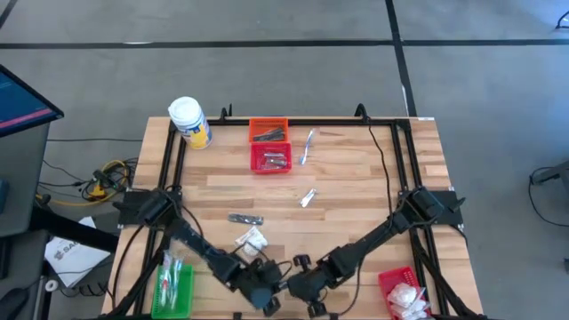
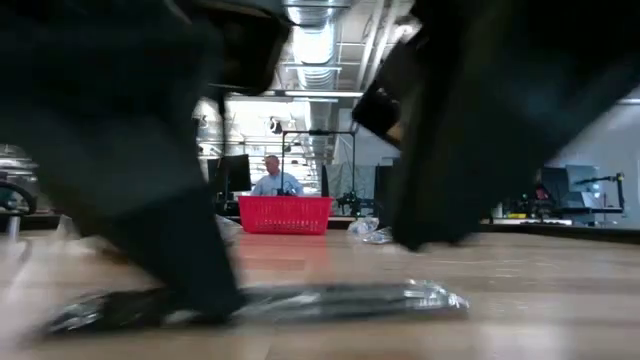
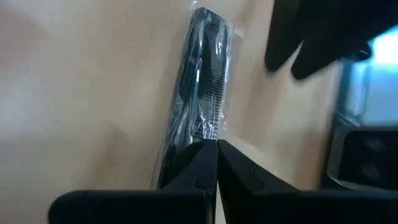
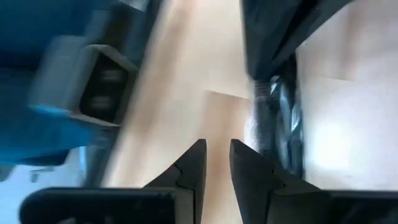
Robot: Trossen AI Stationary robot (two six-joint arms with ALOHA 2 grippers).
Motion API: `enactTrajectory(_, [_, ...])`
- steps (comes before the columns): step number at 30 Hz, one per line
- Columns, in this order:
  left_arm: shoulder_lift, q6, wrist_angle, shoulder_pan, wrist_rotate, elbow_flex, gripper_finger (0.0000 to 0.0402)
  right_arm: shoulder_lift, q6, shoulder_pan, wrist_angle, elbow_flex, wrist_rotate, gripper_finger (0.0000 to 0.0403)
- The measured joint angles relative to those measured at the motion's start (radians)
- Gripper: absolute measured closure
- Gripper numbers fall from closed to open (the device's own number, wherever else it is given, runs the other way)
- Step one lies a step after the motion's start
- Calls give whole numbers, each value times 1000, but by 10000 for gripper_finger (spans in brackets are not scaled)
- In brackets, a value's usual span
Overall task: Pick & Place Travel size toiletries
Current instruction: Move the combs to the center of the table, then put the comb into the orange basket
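A slim dark comb-like item in a clear wrapper [image 3: 202, 81] lies flat on the wood near the table's front edge; it also shows in the low view [image 2: 330, 298] and the right wrist view [image 4: 280, 124]. My left gripper [image 3: 216, 149] is shut and slants down onto the middle part of it. My right gripper [image 4: 217, 149] hovers beside the packet, its fingers a narrow gap apart with only bare wood between them. Other toiletries lie farther back: white packets [image 1: 252, 238], a dark tube [image 1: 245, 218], a foil sachet [image 1: 308, 197] and a clear stick [image 1: 308, 147]. My left gripper meets the wrapped item near its middle with its shut fingertips, slanting down from the near side, roughly along its length. The packet lies flat on the table [image 2: 215, 300]. Whether the tips pinch the wrapper or only rest on it, I cannot tell.
A white jar [image 1: 189, 122] stands at the far left. An orange basket [image 1: 268, 131] and a red basket [image 1: 271, 158] sit at the far middle. A green basket [image 1: 173, 286] is near left; a red basket with white packets [image 1: 404, 292] is near right. A person [image 2: 272, 178] sits beyond the table.
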Motion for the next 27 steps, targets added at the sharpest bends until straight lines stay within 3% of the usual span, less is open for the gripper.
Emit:
enactTrajectory(10, [-65, 371, -59, 192, 47, -37, 402, -26, -24, -61, -170, -2, 170, 337])
enactTrajectory(16, [-259, 425, -56, 167, -95, -167, 401, -83, -48, -83, -231, -2, 287, 337])
enactTrajectory(23, [-525, 364, -22, 101, -287, -359, 401, -177, -91, -85, -230, -1, 311, 337])
enactTrajectory(27, [-611, 388, 12, 87, -345, -420, 401, -225, -129, -65, -235, -1, 338, 337])
